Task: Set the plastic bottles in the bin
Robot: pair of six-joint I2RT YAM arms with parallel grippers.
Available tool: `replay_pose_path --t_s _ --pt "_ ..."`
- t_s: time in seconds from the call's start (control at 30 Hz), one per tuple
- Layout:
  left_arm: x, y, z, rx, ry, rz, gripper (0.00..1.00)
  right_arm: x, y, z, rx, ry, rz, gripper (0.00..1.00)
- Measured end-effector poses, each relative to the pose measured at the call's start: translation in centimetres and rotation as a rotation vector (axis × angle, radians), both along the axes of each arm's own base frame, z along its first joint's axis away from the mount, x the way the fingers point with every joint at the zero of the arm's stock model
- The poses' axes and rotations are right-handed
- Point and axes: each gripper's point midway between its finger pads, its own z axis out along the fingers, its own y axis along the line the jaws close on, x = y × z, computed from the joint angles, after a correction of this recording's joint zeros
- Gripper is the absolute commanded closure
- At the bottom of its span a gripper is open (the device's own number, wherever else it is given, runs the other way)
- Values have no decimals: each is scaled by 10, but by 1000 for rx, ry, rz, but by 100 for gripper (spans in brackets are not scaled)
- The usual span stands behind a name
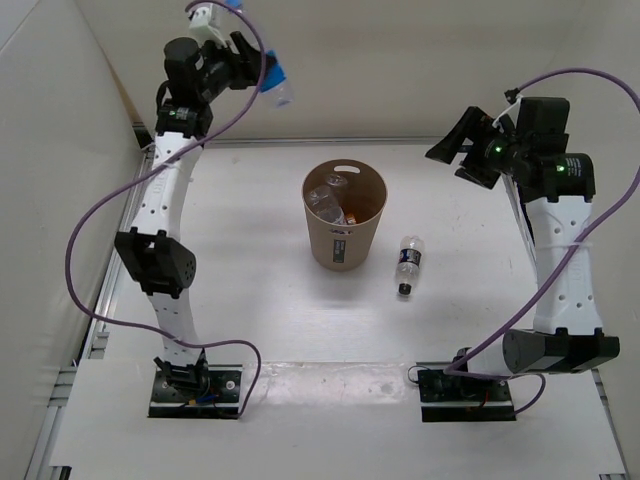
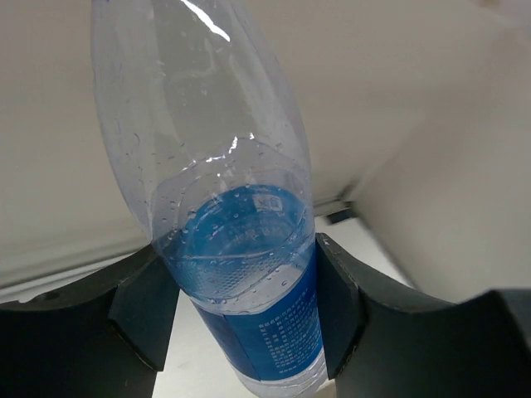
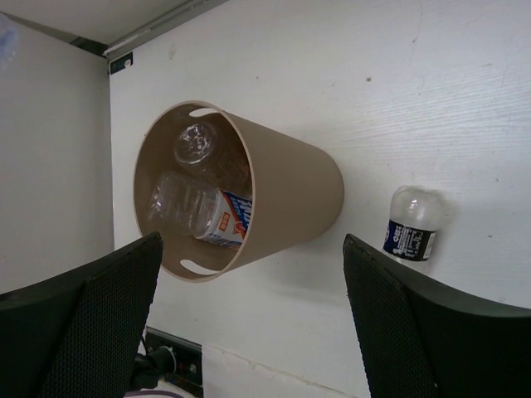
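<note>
The tan bin [image 1: 346, 246] stands mid-table with two clear bottles inside, one with a white/orange label [image 3: 217, 222] and one bare [image 3: 196, 143]. A bottle with a dark label [image 1: 408, 265] lies on the table just right of the bin; it also shows in the right wrist view [image 3: 410, 228]. My left gripper [image 1: 262, 78] is raised high at the back left, shut on a blue-labelled bottle [image 2: 249, 274]. My right gripper [image 1: 462, 150] is open and empty, raised above the table to the right of the bin [image 3: 286, 191].
White walls enclose the table at the back and left. A metal rail [image 1: 100, 300] runs along the left edge. Purple cables loop from both arms. The arm bases [image 1: 195, 388] sit at the near edge.
</note>
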Motion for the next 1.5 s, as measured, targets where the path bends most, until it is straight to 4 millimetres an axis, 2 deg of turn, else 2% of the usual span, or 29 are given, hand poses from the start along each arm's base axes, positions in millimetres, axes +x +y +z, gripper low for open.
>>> replay_pose_path --t_s 0.1,0.2,0.27,0.37,0.47,0.63,0.67,0.7,0.73,0.77,0.8,0.83,1.0,1.1,1.2,1.4,1.5 --pt "-16 -47 13 -75 -39 -131 36 -3 1 -15 1 42 -6 10" --pt "-34 -93 5 -133 -11 -253 36 -5 -1 -30 -3 84 -23 10" --pt "-48 -123 -7 -160 21 -329 36 -5 -3 -41 -3 116 -33 10" --pt "-68 -153 -34 -173 94 -403 36 -6 -5 -56 -5 160 -54 10" --pt "-88 -172 -66 -167 177 -457 36 -7 -7 -67 -9 191 -70 10" --pt "-110 -182 -106 -149 276 -481 36 -10 -9 -91 -8 262 -95 10" --pt "-113 -183 -111 -146 285 -484 33 -10 -10 -94 -9 273 -100 10" --pt "-117 -184 -116 -140 296 -487 20 -11 -10 -98 -11 283 -104 10" --pt "-121 -185 -121 -134 304 -492 16 -11 -11 -101 -14 294 -110 10" --pt "-124 -186 -124 -129 311 -497 14 -11 -12 -105 -17 305 -116 10" --pt "-126 -186 -127 -122 314 -499 3 -11 -13 -108 -20 317 -121 10" --pt "-129 -186 -130 -112 313 -504 0 -10 -14 -112 -25 329 -125 10" --pt "-133 -185 -129 -95 303 -512 0 -8 -14 -137 -38 414 -132 10" --pt "-133 -184 -124 -75 285 -511 0 -7 -14 -156 -43 473 -141 10" --pt "-131 -182 -110 -50 249 -502 0 -8 -13 -172 -50 525 -154 10" --pt "-125 -164 -47 47 107 -416 0 -1 -6 -212 -61 625 -166 10" --pt "-133 -145 -32 118 74 -346 0 4 -2 -240 -62 710 -164 10"
